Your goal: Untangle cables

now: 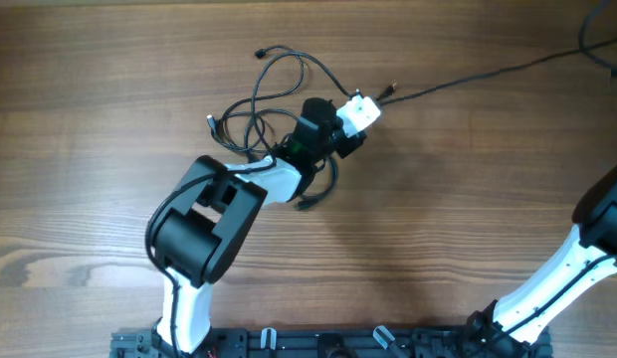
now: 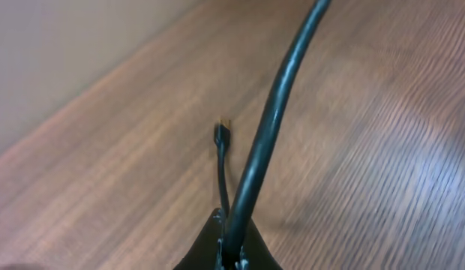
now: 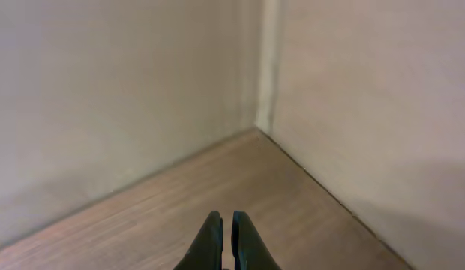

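Several thin black cables [image 1: 279, 94] lie in a tangled loop at the middle of the table, with plug ends at the top [image 1: 259, 52] and left [image 1: 211, 122]. One long cable [image 1: 488, 75] runs off to the upper right. My left gripper [image 1: 369, 106] is at the tangle's right side. In the left wrist view it [image 2: 234, 255] is shut on a black cable [image 2: 266, 127] that rises out of the jaws. A metal-tipped plug [image 2: 223, 129] end sticks out of the jaws just ahead. My right gripper [image 3: 226, 225] is shut on the long cable and faces a wall corner.
The wooden table [image 1: 468, 199] spreads around the tangle. The right arm [image 1: 597, 239] stands at the right edge. More black cord [image 1: 602, 40] lies at the far right corner. Beige walls [image 3: 352, 97] border the table in the right wrist view.
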